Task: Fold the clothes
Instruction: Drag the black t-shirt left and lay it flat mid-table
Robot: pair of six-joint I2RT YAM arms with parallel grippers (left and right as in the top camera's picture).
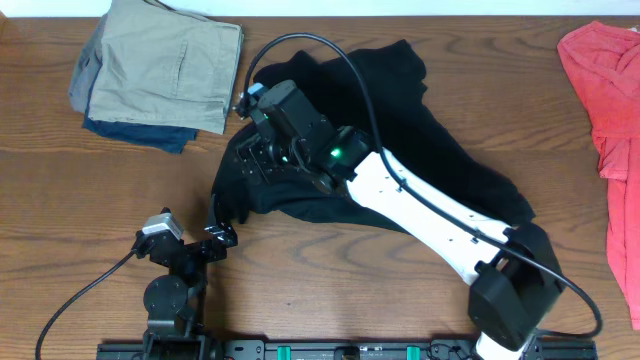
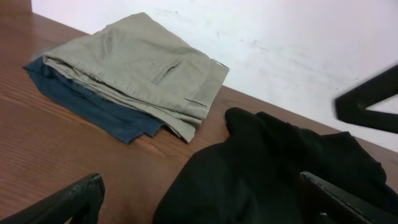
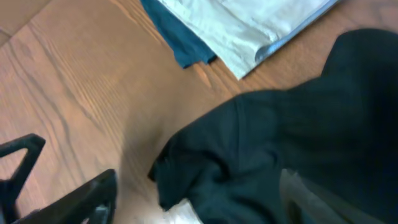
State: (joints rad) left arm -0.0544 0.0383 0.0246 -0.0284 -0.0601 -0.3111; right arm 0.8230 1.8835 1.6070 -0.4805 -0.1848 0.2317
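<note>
Top-down overhead, close wrists, shared T-shirt (image 1: 440, 150)

Bare tabletop (image 1: 80, 200) left of my left gripper (image 1: 220, 225): free passage. Folded khaki trousers (image 1: 165, 65) on navy garment (image 1: 140, 132) block far-left corner. Black T-shirt (image 1: 450, 150) fills centre, my right arm (image 1: 420, 210) slanting over it. Red garment (image 1: 610, 100) at right edge.
</note>
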